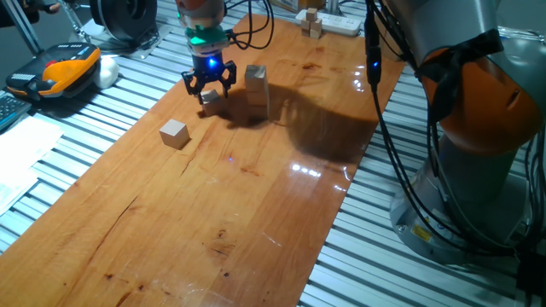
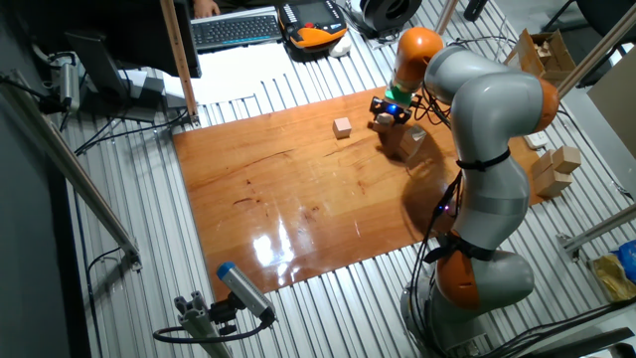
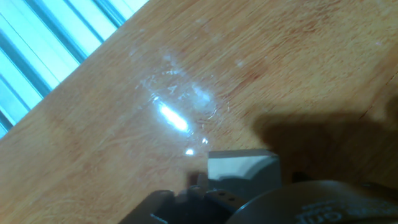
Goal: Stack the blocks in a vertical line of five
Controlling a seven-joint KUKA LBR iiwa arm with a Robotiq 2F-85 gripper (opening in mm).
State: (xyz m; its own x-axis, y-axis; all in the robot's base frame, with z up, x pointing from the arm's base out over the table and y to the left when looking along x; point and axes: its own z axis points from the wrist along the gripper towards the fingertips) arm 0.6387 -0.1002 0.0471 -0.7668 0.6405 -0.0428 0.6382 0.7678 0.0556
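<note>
Gripper: we see the black two-finger gripper [image 1: 209, 89] at the far part of the table, pointing down, its green and blue lights lit; its fingers straddle a small light-tan wooden cube [image 1: 210, 97] and are still closing, not yet clamped on its sides.
Cube at the gripper: in the hand view we find the same cube [image 3: 241, 167] at the bottom edge, its pale top face showing against the board, with the dark gripper body just below it; it is not yet held.
Stack: just right of the gripper stands a short upright stack of small light-tan wooden cubes [image 1: 256, 89]; we cannot count its cubes with certainty, as the lower part lies in shadow. In the other fixed view the stack [image 2: 411, 140] sits close beside the gripper [image 2: 390, 113].
Lone cube: one more small light-tan wooden cube [image 1: 174, 133] lies alone on the board, nearer to us and to the left of the gripper, well apart from the stack; it shows again in the other fixed view [image 2: 343, 127].
Table: a glossy orange-brown wooden board [image 1: 230, 213] laid over ribbed metal slats.
Arm: the grey and orange robot arm [image 2: 487, 149] bends over the right side of the board.
Far edge: a white power strip [image 1: 337, 21] with tiny wooden pieces [image 1: 312, 23] beside it.
</note>
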